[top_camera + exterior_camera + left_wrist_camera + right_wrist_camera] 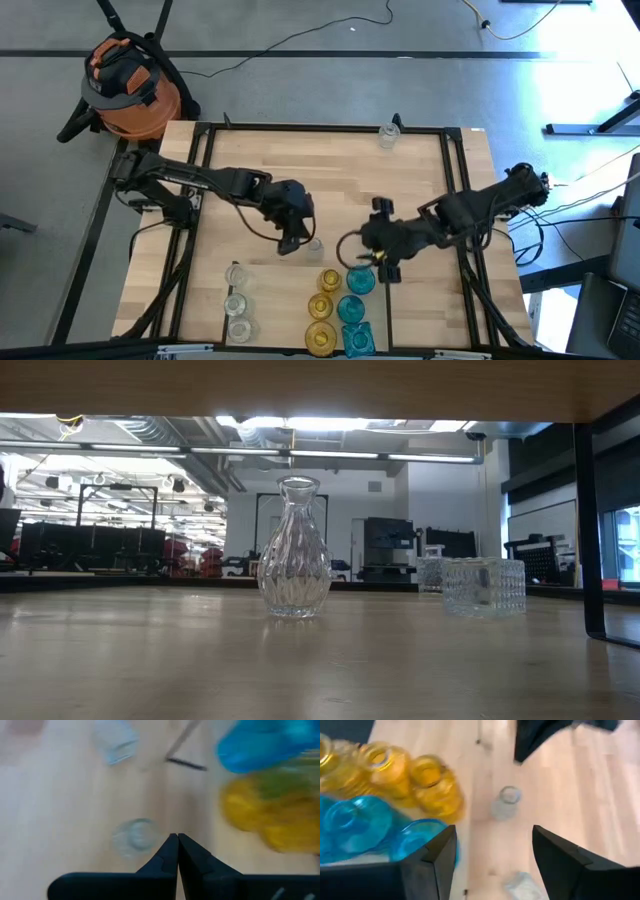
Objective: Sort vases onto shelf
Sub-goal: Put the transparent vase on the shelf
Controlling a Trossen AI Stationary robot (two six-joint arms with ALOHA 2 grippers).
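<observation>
My left gripper (pixel 292 243) hangs shut over the middle of the shelf (pixel 330 170). Its fingertips (pixel 177 840) stand close beside a small clear round vase (pixel 134 835), which stands upright on its base (pixel 315 247). My right gripper (pixel 368 252) is open above the wood with nothing between its fingers (pixel 492 835), just beside the amber vases (pixel 432 782) and teal vases (pixel 355 822). These stand in two rows at the near edge (pixel 322 305) (pixel 352 308). A clear vase (pixel 293 550) and a clear square vase (pixel 483 585) show in the low view.
Three clear vases (pixel 237 302) stand in a row at the near left. One more clear vase (pixel 388 133) stands at the far edge. Black frame rails (pixel 462 190) run along the panel's sides. An orange vacuum (pixel 128 88) stands on the floor beyond the far left corner.
</observation>
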